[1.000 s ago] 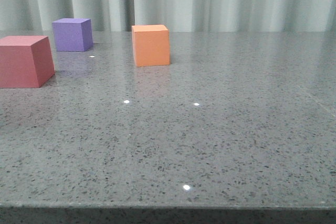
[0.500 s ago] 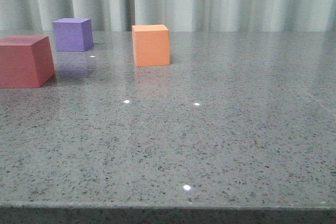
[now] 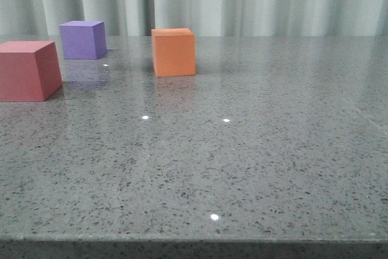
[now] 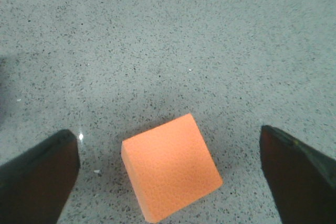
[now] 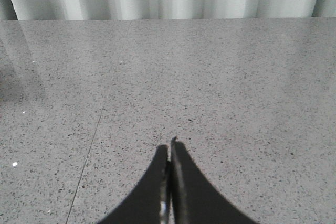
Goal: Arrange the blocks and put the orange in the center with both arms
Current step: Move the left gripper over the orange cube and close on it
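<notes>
Near edge of table [image 3: 242, 174]: bare speckled grey stone, glossy. Your right pincer [image 5: 169, 182]: fingers pressed together, holding nothing, over bare table. Left edge: red cube [image 3: 27, 70], matte. Further back: orange cube [image 3: 173, 51], matte, smooth faces, sharp corners; your left pincer [image 4: 168, 174] above it, fingers wide apart, no contact. Far left corner: purple cube [image 3: 83, 39]. Judgement: nothing arranged yet; all placing remains.

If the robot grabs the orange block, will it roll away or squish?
The orange block probably won't roll: it is a cube sitting flat on the table. Its matte, slightly grainy faces look foam-like, so it may be light and give a little. The left gripper is open wide above it, not yet touching it.
</notes>
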### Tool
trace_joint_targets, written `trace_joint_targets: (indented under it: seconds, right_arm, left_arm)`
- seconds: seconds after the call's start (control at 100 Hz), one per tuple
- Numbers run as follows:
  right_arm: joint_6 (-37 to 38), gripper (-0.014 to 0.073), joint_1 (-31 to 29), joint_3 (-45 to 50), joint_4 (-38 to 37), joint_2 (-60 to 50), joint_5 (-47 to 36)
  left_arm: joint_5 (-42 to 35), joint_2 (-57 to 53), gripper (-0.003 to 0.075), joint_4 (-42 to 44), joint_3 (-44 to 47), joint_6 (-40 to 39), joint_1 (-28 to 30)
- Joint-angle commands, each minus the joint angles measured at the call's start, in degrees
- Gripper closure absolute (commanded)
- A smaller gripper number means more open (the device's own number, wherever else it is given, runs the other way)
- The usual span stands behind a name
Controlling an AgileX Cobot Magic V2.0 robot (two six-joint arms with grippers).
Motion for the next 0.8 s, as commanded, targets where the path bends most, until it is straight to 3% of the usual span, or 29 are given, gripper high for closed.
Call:
trace_joint_targets:
  seconds: [0.0,0.79]
  right_arm:
    - [-0.43,0.0663,-0.43,-1.44,-0.18,-0.01,-4.82]
    - [-0.43,0.0663,-0.43,-1.44,-0.18,-0.01,-4.82]
  left_arm:
    - [-1.91,-1.66,0.0069,2.16,-3.45,-2.48,-1.04]
    - [-2.31,5.59,0.0069,3.25,-3.54,-6.09,-1.9]
